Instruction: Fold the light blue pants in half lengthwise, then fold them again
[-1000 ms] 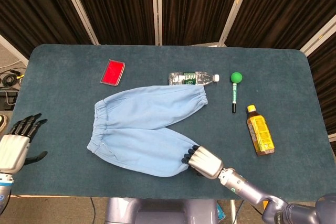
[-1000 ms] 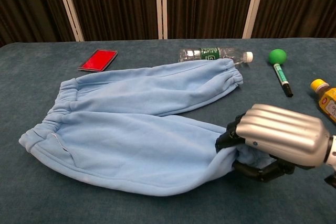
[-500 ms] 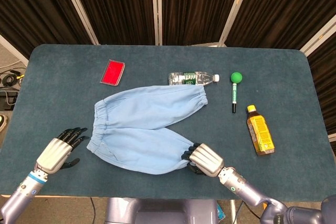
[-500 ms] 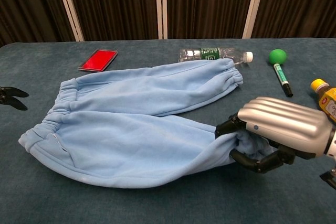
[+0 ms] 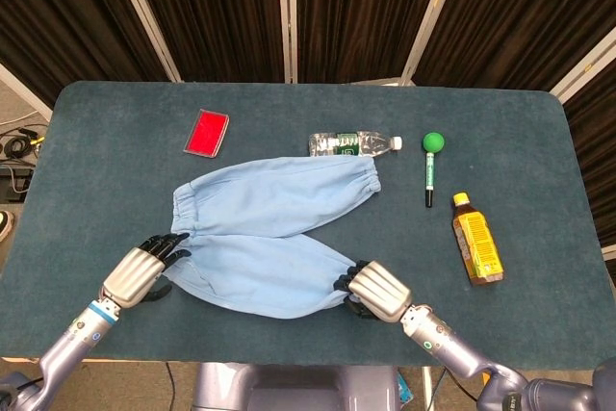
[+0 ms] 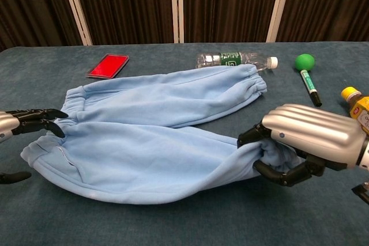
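The light blue pants (image 5: 269, 228) (image 6: 150, 136) lie flat on the blue table, waistband to the left, the two legs spread out to the right. My right hand (image 5: 377, 291) (image 6: 305, 142) grips the cuff of the near leg, lifting it slightly off the table. My left hand (image 5: 142, 271) (image 6: 23, 122) is at the near corner of the waistband with its fingers apart, the fingertips touching the cloth's edge and holding nothing.
A clear water bottle (image 5: 352, 143) lies just behind the far leg's cuff. A black-capped marker (image 5: 430, 168) and a yellow bottle (image 5: 476, 249) lie to the right. A red card (image 5: 207, 132) sits at the back left. The near table (image 5: 115, 170) edge is close to both hands.
My left hand has come in from the left front edge up to the waistband corner. My right hand has kept hold of the near cuff and raised it a little.
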Robot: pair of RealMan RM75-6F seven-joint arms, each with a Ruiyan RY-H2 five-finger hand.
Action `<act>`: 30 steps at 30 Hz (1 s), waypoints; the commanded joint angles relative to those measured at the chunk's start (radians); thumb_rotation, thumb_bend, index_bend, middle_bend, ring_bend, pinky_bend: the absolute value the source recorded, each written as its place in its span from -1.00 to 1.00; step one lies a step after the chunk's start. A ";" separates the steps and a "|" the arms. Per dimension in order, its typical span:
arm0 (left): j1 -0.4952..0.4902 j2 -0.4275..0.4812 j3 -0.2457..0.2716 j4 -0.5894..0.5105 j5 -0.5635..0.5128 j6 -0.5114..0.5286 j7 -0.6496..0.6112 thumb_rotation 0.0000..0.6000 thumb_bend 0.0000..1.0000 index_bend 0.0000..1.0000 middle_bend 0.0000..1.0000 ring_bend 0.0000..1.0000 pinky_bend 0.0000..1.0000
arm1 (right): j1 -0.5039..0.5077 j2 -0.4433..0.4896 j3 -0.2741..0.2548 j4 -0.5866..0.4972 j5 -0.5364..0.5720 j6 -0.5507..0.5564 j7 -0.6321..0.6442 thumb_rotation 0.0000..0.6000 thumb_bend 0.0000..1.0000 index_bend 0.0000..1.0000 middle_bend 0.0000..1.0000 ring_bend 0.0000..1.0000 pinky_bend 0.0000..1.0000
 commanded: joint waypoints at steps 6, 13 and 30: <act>-0.017 -0.053 -0.009 0.030 -0.022 0.005 0.028 1.00 -0.11 -0.13 -0.62 -0.52 -0.42 | -0.005 0.021 -0.003 -0.028 0.009 0.004 0.006 1.00 0.04 0.22 0.19 0.08 0.05; -0.020 -0.031 0.007 0.008 -0.021 0.013 0.030 1.00 0.12 0.22 -0.33 -0.30 -0.25 | -0.007 0.048 -0.015 -0.054 -0.001 0.011 0.027 1.00 0.05 0.23 0.20 0.09 0.05; 0.005 0.172 0.128 -0.231 0.047 0.049 0.041 1.00 0.13 0.22 -0.32 -0.29 -0.23 | 0.017 0.180 -0.107 -0.201 -0.099 0.013 0.157 1.00 0.05 0.25 0.22 0.10 0.06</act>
